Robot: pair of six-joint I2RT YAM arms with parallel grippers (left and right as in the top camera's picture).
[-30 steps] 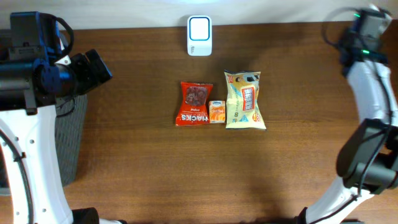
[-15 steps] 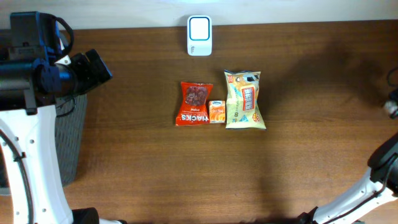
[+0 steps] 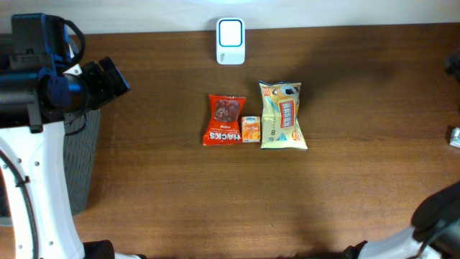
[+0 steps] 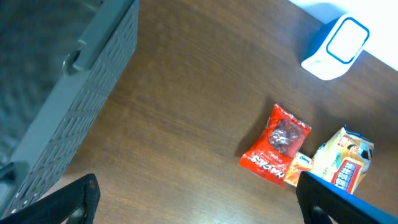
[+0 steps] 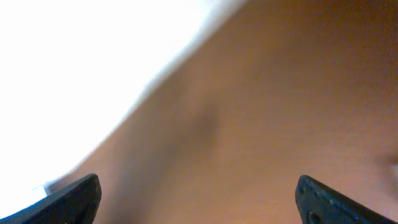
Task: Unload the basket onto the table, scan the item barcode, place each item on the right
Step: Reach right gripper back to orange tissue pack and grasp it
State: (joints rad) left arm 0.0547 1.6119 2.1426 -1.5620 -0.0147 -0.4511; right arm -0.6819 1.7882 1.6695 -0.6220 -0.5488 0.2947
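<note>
Scanner [image 3: 230,41] at table's [image 3: 345,180] far edge, pouch [image 3: 225,120], small carton [image 3: 250,129], bag [image 3: 283,115] in a row before it, bin [image 3: 79,165] far left

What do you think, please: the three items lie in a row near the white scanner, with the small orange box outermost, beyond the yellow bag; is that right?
Not quite: the overhead view shows the small orange box in the middle, between the red snack bag and the yellow bag, near the white scanner.
</note>
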